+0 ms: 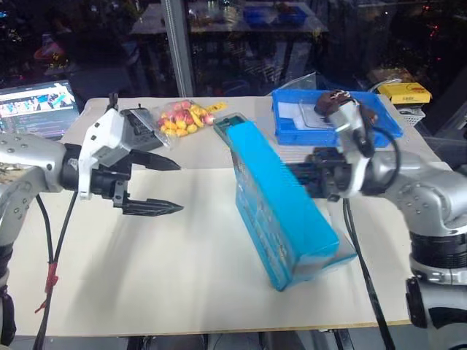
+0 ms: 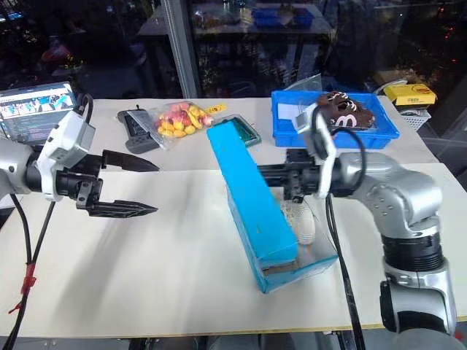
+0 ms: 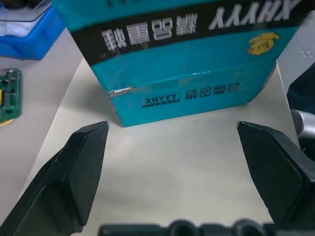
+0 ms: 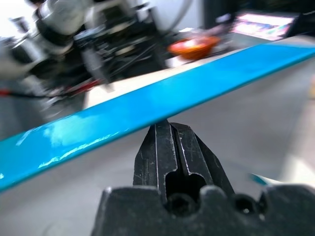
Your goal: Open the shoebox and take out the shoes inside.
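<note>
The bright blue shoebox [image 1: 281, 219] stands mid-table with its hinged lid [image 2: 248, 189] swung up and leaning toward my left side. Inside the uncovered box cream-white perforated shoes lie on the white interior. My right gripper [image 2: 260, 175] is shut, with nothing between its fingers, and its tips rest against the raised lid; the right wrist view has the shut fingertips [image 4: 170, 129] at the lid's blue edge. My left gripper [image 1: 179, 187] hangs open left of the box, apart from it, facing its lettered side [image 3: 187, 73].
A shallow blue plastic tray [image 2: 288, 124] with dark brown shoes [image 2: 344, 111] sits at the back right. A bag of yellow and pink sweets [image 1: 182, 118], a black device [image 1: 142, 127] and a green board [image 1: 232, 122] lie behind the box. A laptop [image 1: 36, 108] stands far left.
</note>
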Robot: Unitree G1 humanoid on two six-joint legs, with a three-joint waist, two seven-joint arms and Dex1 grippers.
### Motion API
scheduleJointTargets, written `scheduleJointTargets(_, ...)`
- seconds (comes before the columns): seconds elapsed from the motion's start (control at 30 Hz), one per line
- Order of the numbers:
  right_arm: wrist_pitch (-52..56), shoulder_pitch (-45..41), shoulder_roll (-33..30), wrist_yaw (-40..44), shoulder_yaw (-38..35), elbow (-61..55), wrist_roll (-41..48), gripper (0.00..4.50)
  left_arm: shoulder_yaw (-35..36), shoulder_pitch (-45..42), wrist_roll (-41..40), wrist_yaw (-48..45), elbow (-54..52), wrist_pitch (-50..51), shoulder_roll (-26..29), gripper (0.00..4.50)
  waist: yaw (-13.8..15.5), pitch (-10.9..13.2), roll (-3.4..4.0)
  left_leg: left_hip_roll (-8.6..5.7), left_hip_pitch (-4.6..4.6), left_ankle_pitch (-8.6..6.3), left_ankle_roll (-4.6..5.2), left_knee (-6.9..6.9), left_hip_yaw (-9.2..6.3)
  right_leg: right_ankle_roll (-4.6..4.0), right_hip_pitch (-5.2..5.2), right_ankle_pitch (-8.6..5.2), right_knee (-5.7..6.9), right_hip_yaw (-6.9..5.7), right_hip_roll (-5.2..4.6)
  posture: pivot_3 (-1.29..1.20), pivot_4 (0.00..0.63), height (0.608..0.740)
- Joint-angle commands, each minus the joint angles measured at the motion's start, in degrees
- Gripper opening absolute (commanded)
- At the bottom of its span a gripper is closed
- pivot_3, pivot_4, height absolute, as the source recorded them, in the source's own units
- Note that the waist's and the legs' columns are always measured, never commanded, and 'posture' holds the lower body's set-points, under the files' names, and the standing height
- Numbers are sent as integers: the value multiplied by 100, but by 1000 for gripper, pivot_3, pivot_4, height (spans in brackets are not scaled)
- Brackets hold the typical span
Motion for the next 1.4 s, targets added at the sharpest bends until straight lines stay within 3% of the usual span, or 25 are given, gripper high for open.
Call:
scheduleJointTargets(0.03, -132, 22, 54, -125, 482, -388, -371, 0, 387, -174, -212, 50, -103, 150, 188, 4462, 0, 0, 0, 0, 0, 0, 0, 0, 0, 0, 0, 0, 0, 0, 0, 0, 150, 740)
scheduleJointTargets(0.37, -897, -137, -124, -261, 1640, -87, -2124, 0, 410, -274, -443, 122, -219, 349, 191, 4462, -2, 0, -1, 1, 1, 0, 0, 2, 0, 0, -2, 0, 2, 0, 2, 0, 150, 740)
scheduleJointTargets(0.5, -869, -368, -449, 66, 1168, 86, -2018, 0, 336, -305, -471, 129, -217, 347, 109, 4462, -1, 0, -1, 1, 1, 0, 0, 2, 0, 0, -2, 0, 2, 0, 2, 0, 150, 740)
scheduleJointTargets(0.67, -465, -823, -1332, 692, 274, 200, -1463, 0, 138, -355, -480, 80, -204, 299, -55, 4462, 23, 0, -1, 0, 0, 0, 0, 1, 0, -1, -2, 1, 1, -1, 0, 0, 150, 740)
scheduleJointTargets(0.83, -1096, -513, -2161, 826, 529, 52, -2299, 0, -196, -537, -406, -23, -139, 220, -302, 4462, 17, -2, -3, 1, 1, 0, 0, 1, 1, 0, 0, -1, -2, -2, 1, 0, 150, 740)
scheduleJointTargets(0.93, -1435, -302, -2234, 787, 722, -64, -2679, 774, -355, -639, -304, -98, -38, 137, -413, 4500, -32, -2, -3, 1, 1, 0, 0, 6, 4, 0, -2, -1, 1, 2, 1, 0, 150, 740)
scheduleJointTargets(1.03, -1849, -203, -2175, 737, 898, -158, -3070, 1777, -505, -751, -159, -196, 95, 18, -497, 4500, -46, -1, -3, 3, 2, 0, 0, 4, 8, 0, -6, 1, 4, 7, 4, 0, 150, 740)
scheduleJointTargets(1.07, -1926, -224, -2138, 754, 975, -207, -3148, 2322, -550, -782, -125, -225, 132, -10, -518, 4500, -47, -1, -3, 3, 2, 0, 0, 4, 8, 0, -6, 1, 5, 7, 4, 0, 150, 740)
scheduleJointTargets(1.1, -1988, -318, -2015, 689, 1060, -243, -3233, 2440, -588, -803, -92, -255, 163, -34, -536, 4500, -44, -1, -3, 4, 2, 0, 0, 3, 8, 0, -7, 1, 4, 7, 6, 0, 150, 740)
scheduleJointTargets(1.17, -1952, -464, -1828, 700, 1147, -304, -3253, 3134, -636, -823, -27, -298, 208, -73, -565, 4500, -45, -1, -3, 4, 1, 0, 0, 5, 8, 0, -4, 1, 2, 7, 5, 0, 150, 740)
scheduleJointTargets(1.4, -1629, -598, -1102, 779, 1285, -140, -2955, 3134, -571, -569, 134, -309, 131, -139, -475, 4500, -12, -3, -7, 5, 0, 0, 0, 7, 7, -1, -2, 2, 2, 6, 5, 0, 150, 740)
